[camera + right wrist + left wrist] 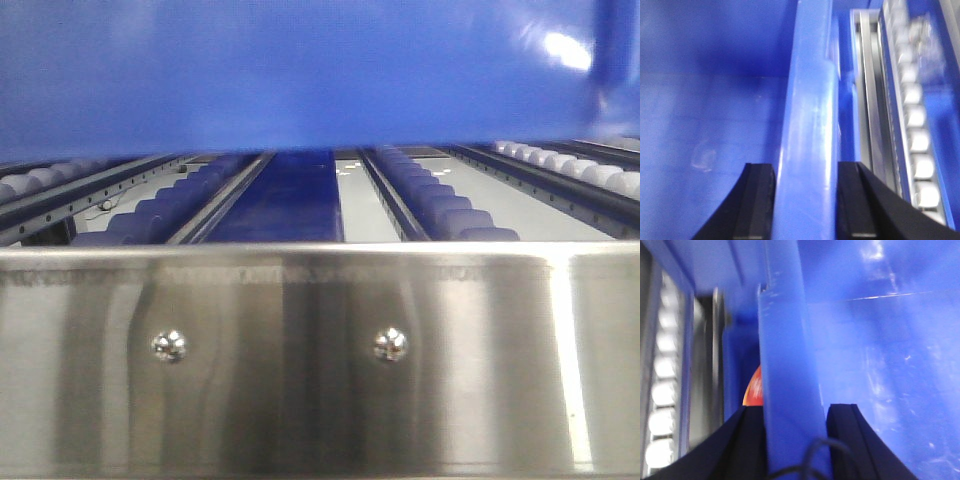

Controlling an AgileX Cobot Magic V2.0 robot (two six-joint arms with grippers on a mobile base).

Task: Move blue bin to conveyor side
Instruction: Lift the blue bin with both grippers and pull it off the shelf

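Gripping the large rectangular blue bin [300, 70] of glossy plastic at both ends, I have the left gripper [797, 411] clamped over the thick rolled rim [785, 355] of one end wall, one black finger inside the tub and one outside, and the right gripper [804, 167] pinched the same way over the opposite end. The bin hangs just beyond and above the shiny steel panel [300, 400] with its two screws [168, 345], its wall filling the top of the front view, with the white roller tracks [560, 165] showing beneath it past the panel. I judge it stiff and fairly light, but slick: smooth walls give the pads little bite, so the rolled rim is the right place to hold. Its long axis seems to run side to side, parallel to the steel panel, mouth upward. An orange-red patch [754, 390] shows beside the left outer finger; I cannot tell what it is. A dark blue belt is in view beyond the panel.
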